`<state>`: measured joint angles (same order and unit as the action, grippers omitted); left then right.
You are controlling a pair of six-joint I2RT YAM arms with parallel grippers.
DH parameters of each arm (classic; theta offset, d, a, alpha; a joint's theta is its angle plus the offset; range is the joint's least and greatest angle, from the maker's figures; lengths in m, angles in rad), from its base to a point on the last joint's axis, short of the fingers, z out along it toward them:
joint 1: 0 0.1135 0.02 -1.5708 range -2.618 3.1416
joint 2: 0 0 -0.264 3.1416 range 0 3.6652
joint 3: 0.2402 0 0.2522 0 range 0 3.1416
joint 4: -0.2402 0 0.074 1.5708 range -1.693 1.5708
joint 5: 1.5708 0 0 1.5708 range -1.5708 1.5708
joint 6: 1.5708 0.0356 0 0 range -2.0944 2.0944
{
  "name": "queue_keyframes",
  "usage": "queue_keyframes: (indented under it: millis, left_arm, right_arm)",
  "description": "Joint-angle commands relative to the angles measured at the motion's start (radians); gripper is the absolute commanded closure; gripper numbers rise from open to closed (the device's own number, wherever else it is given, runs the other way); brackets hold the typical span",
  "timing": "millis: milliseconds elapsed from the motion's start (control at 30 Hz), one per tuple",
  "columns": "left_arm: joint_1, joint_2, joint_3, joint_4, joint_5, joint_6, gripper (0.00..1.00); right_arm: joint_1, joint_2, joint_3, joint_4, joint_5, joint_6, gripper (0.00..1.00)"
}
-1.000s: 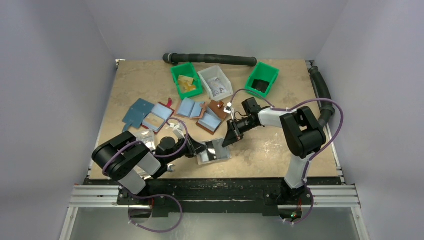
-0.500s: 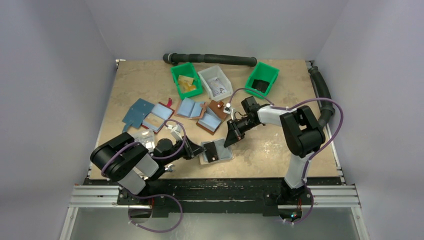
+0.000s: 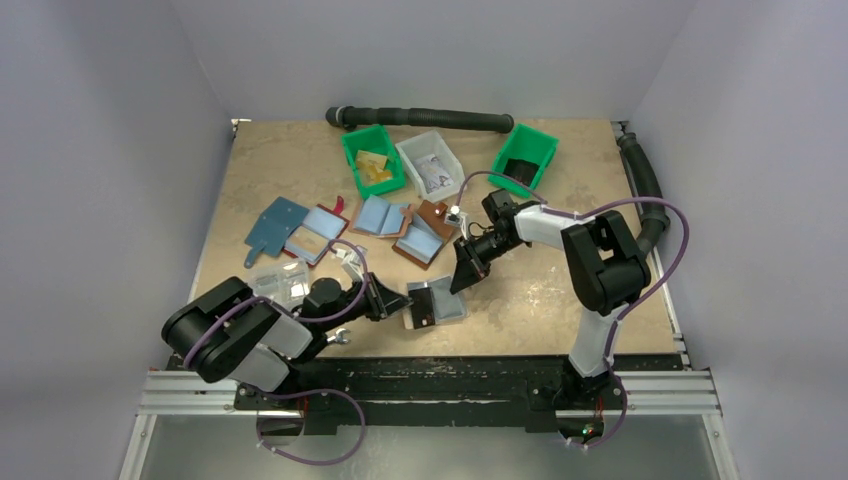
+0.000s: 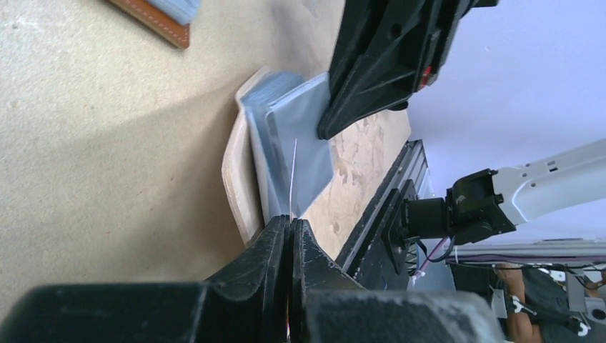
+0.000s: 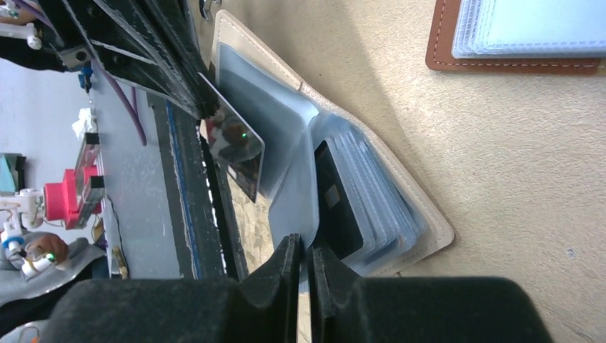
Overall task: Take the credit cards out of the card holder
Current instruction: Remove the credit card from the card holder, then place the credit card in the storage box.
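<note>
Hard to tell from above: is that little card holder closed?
No, the card holder lies open, its clear sleeves fanned apart.

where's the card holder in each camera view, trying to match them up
Top external: the card holder lies open at lower centre, near the front edge.
Left wrist: card holder at centre, its cream rim facing the camera.
Right wrist: card holder at centre, its clear sleeves fanned open.
Shared landmark: the brown wallet just beyond it. It shows at top left in the left wrist view and top right in the right wrist view.
</note>
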<state>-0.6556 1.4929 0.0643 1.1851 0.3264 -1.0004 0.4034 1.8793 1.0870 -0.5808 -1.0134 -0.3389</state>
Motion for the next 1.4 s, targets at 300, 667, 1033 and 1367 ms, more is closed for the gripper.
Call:
queue_keyframes:
  millis: [300,667,1033,1367]
  left_arm:
    - [0.003,-0.184,0.034,-0.094,0.04,0.056,1.0]
    - [0.003,-0.228,0.09,-0.156,0.073,0.068,1.0]
    - [0.001,-0.204,0.16,-0.116,0.159,0.099,1.0]
    - [-0.019,-0.13,0.275,-0.154,0.238,0.178,1.0]
  right_arm:
    - [-0.008,-0.091,0.062,-0.134,-0.016,-0.198,0.54]
    - [-0.008,-0.194,0.088,-0.248,-0.063,-0.348,0.46]
    - [-0.008,-0.26,0.144,-0.422,-0.148,-0.559,0.35]
    - [-0.008,-0.224,0.178,-0.569,-0.2,-0.726,0.3]
